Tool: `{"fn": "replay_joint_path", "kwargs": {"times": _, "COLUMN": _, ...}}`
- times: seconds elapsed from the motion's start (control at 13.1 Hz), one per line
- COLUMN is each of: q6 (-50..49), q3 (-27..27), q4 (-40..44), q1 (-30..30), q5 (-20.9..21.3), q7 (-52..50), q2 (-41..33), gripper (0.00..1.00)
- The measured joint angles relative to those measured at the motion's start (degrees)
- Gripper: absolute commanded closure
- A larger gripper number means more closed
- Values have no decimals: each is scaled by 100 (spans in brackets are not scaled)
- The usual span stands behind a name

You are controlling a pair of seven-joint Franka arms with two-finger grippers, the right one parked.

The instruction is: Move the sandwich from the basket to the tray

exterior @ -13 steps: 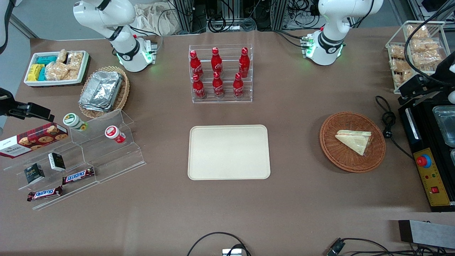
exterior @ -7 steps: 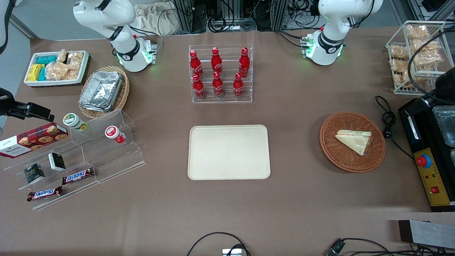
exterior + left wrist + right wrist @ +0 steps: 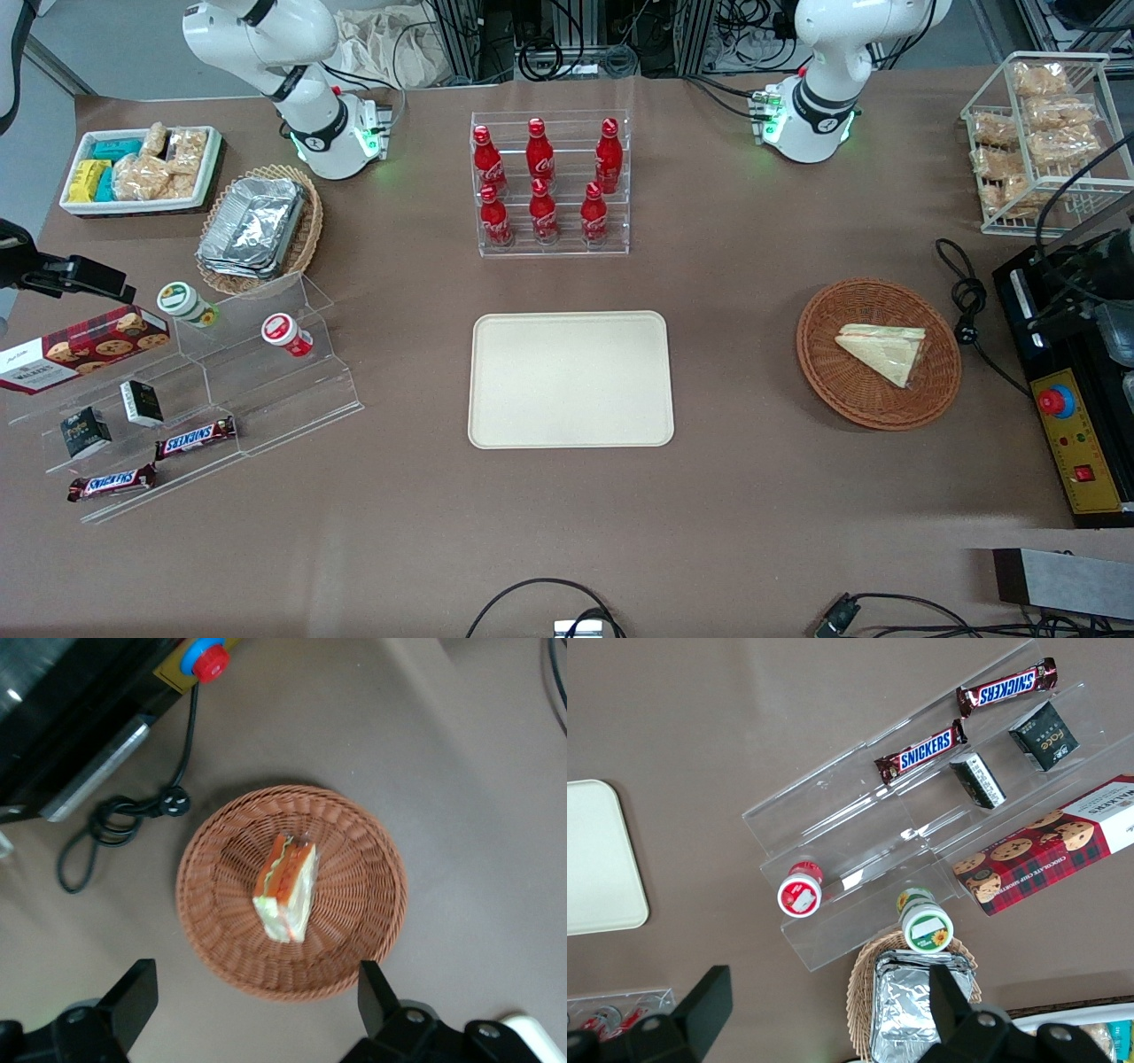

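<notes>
The sandwich (image 3: pixel 884 350), a pale wedge in clear wrap, lies in the reddish-brown wicker basket (image 3: pixel 833 372) toward the working arm's end of the table. In the left wrist view the sandwich (image 3: pixel 288 890) shows its red, orange and green cut edge inside the basket (image 3: pixel 354 939). The cream tray (image 3: pixel 570 379) lies bare at the table's middle. My left gripper (image 3: pixel 1076 288) hangs high over the basket. It is open and empty, and in the left wrist view its (image 3: pixel 252 983) black fingers (image 3: pixel 133 992) stand wide apart, short of the basket's rim.
A black machine with a red button (image 3: pixel 1056 401) and a coiled power cord (image 3: pixel 968 299) sit beside the basket. A wire rack of bagged snacks (image 3: pixel 1036 142) stands farther from the camera. A rack of cola bottles (image 3: pixel 549 186) stands farther back than the tray.
My left arm has come lower and moved a little sideways. Sandwich, basket and tray have not moved.
</notes>
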Motion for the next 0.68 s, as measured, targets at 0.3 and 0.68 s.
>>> {"fn": "replay_joint_path", "kwargs": {"times": 0.3, "q6": 1602, "q3": -27, "q4": -1409, "q1": -6, "q5": -27, "q7": -284, "q2": -197, "gripper": 0}}
{"fn": "replay_joint_path", "kwargs": {"times": 0.68, "q6": 2913, "q3": -61, "q4": -2373, "q1": -57, "q5": -83, "q7": -397, "q2": -186, "gripper": 0}}
